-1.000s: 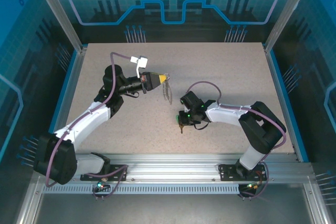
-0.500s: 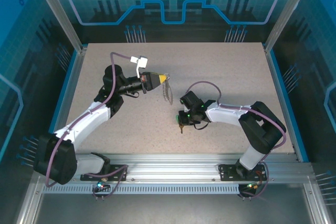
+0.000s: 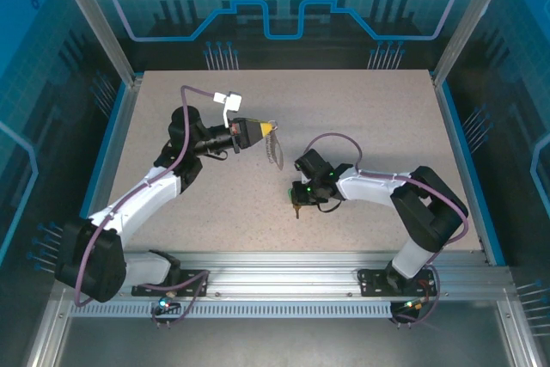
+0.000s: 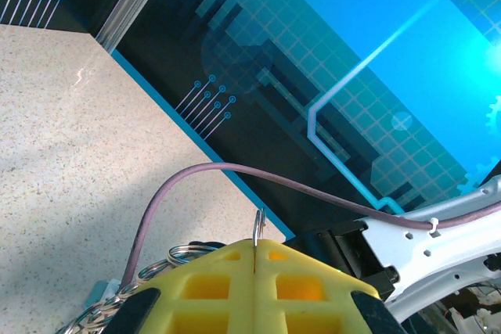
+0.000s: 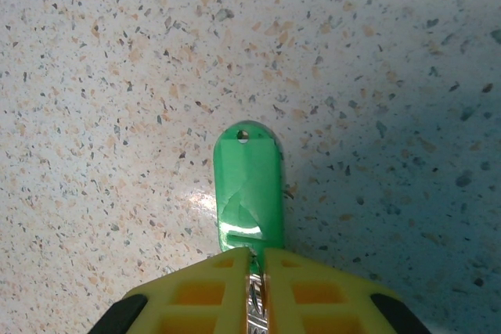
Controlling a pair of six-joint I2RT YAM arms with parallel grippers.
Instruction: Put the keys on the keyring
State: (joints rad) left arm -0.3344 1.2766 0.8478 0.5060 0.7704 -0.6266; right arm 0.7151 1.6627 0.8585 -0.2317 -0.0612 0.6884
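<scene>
Sticking out of right end effector (image 5: 257, 267): green key (image 5: 249, 181), blade not yet pinched, head close to desk (image 5: 102, 76). Well apart, raised: keyring (image 4: 257, 228) nipped edge-on in left end effector (image 4: 257, 256), fingers pressed together.

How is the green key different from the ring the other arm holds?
The key is green plastic; the ring is thin silvery metal. The key has one tiny hole; the ring trails a chain. The right fingers are around the key; the left fingers hold the ring. Only the ring is pinched tight.
</scene>
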